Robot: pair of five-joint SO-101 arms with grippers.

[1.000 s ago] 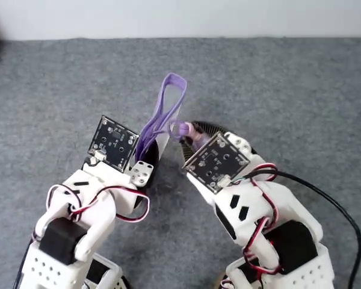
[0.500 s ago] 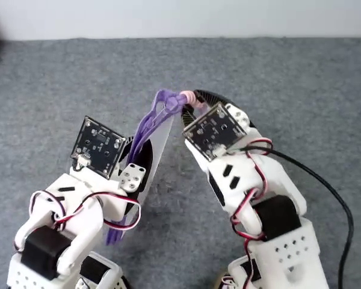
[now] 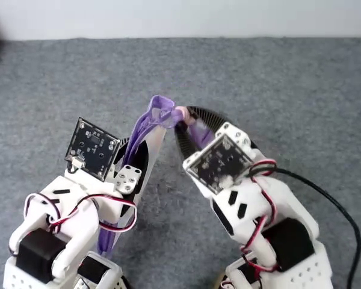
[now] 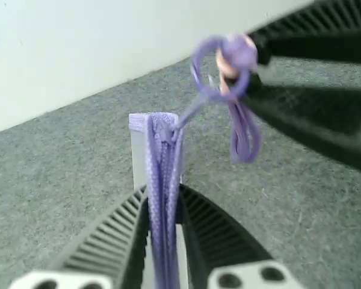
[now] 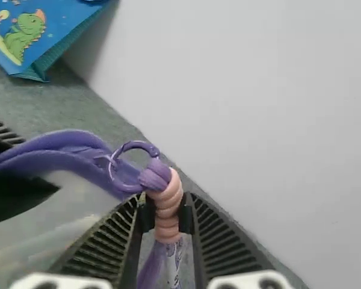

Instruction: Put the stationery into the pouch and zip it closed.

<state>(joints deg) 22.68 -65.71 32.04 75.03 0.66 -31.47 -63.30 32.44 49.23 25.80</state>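
Clear plastic pouch with a purple fabric zip strip (image 3: 145,135) is held in the air, zip uppermost, over the middle of the grey felt-covered table (image 3: 289,90), well apart from the far edge under the white wall (image 3: 168,18).

Left hand (image 4: 163,198): black ribbed fingers (image 4: 207,226) pressed onto either side of the pouch's zip strip, pinching it partway along; zip tapes lie together from this grip to the slider at the far end.

Right hand (image 5: 165,208): pinching the zip pull (image 5: 162,192), a pink coiled bead on a purple cord with a small purple ring; the pull sits at the pouch's far end, held just above the strip; cord loop hangs loose below the bead in the left wrist view.

Blue printed sheet with a green dinosaur (image 5: 24,30) leans at the foot of the wall.
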